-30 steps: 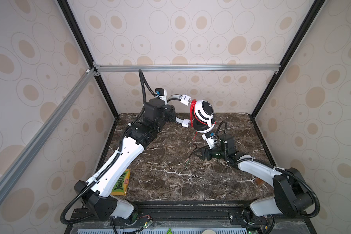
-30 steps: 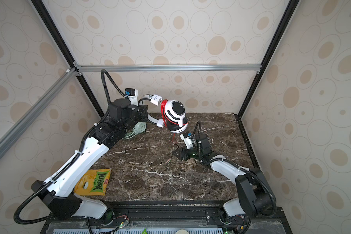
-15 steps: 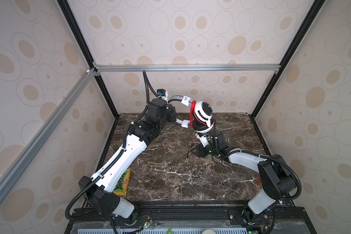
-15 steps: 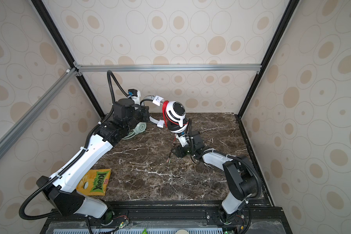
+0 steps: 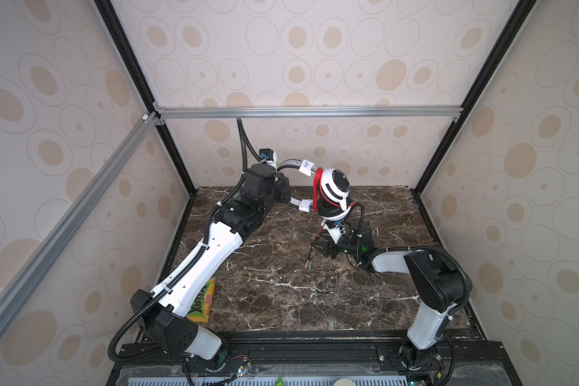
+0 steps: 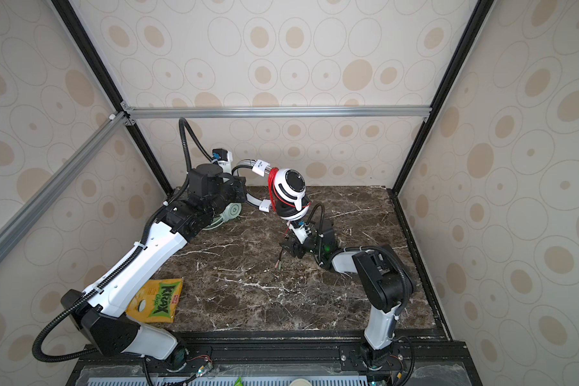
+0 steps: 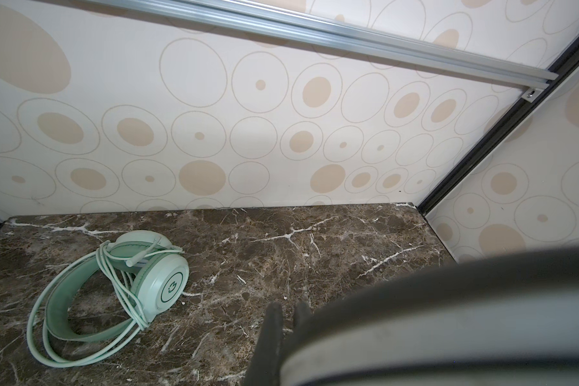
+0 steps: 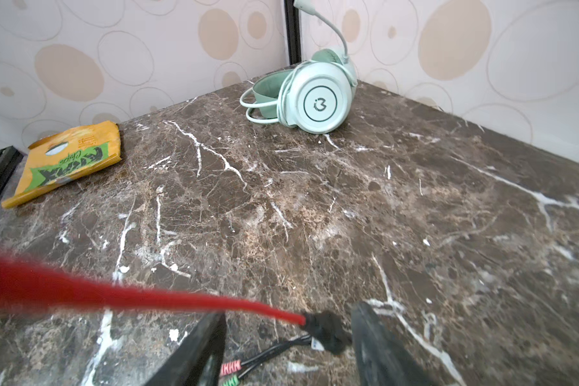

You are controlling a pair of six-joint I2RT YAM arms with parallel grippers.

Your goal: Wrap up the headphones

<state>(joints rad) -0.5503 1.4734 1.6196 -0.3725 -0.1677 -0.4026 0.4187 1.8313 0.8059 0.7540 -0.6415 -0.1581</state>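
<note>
My left gripper (image 5: 285,190) is clamped tight on the grey headband (image 7: 448,317) of the white-and-black headphones (image 5: 335,187) and holds them in the air above the far part of the marble table (image 5: 281,294). Their red cord (image 8: 168,297) is looped round them. My right gripper (image 8: 288,347) hangs low over the table's middle with its jaws parted; the cord's black splitter (image 8: 325,331) sits between them, not pinched. The mint green headphones (image 7: 161,284) lie in the table's far left corner, cord wound round them.

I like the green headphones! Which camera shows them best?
The left wrist view: the mint green headphones lie whole, cord wrapped. The right wrist view shows mostly one earcup. In a top view only an earcup peeks past the left arm.
</note>
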